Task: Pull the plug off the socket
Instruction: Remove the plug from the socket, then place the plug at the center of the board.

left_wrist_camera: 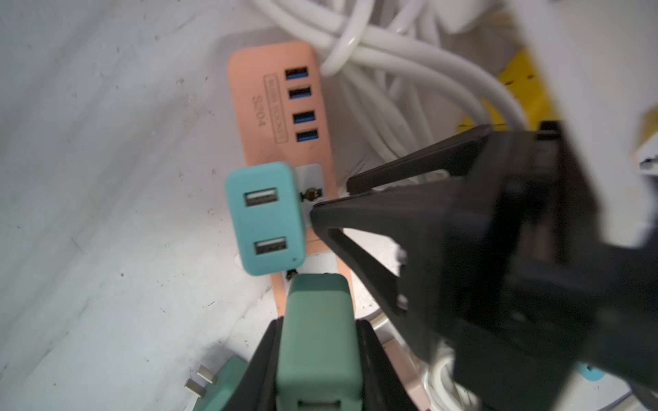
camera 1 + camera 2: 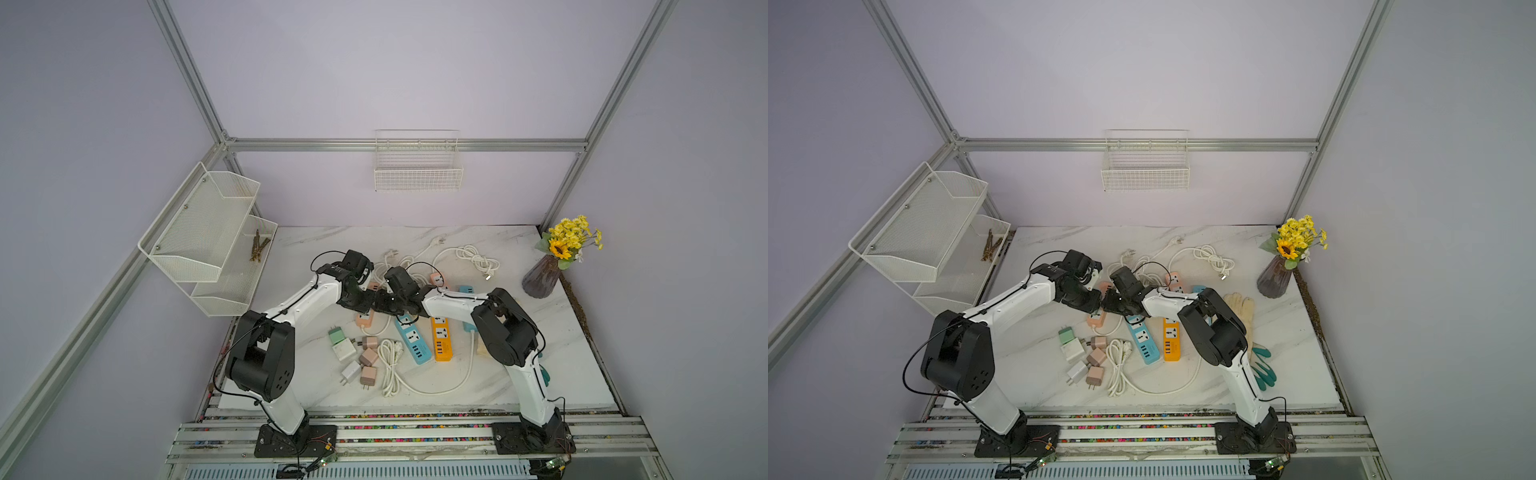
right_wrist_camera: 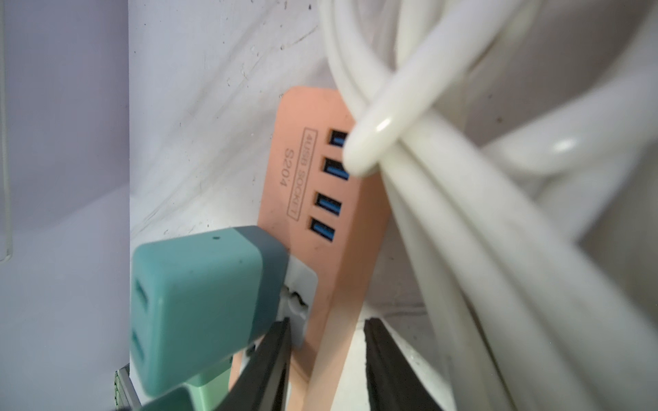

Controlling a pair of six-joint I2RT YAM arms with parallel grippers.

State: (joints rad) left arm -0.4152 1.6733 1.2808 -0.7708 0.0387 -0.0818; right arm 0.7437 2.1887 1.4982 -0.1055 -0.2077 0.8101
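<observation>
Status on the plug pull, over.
Left gripper shut on green plug, seating hidden. Right gripper astride pink power strip, grip unconfirmed. Teal plug socketed alongside.

Left gripper [image 2: 367, 305] beside right gripper [image 2: 385, 308] above pink strip [image 2: 364, 319]

Dual-port charger [image 1: 265, 217] and second charger [image 1: 315, 309] side by side on power strip [image 1: 249, 106]. Left claw [image 1: 317, 325] around second charger, right claw [image 3: 327, 322] straddles strip. Cable bundle [image 1: 391, 60] beside it.
</observation>
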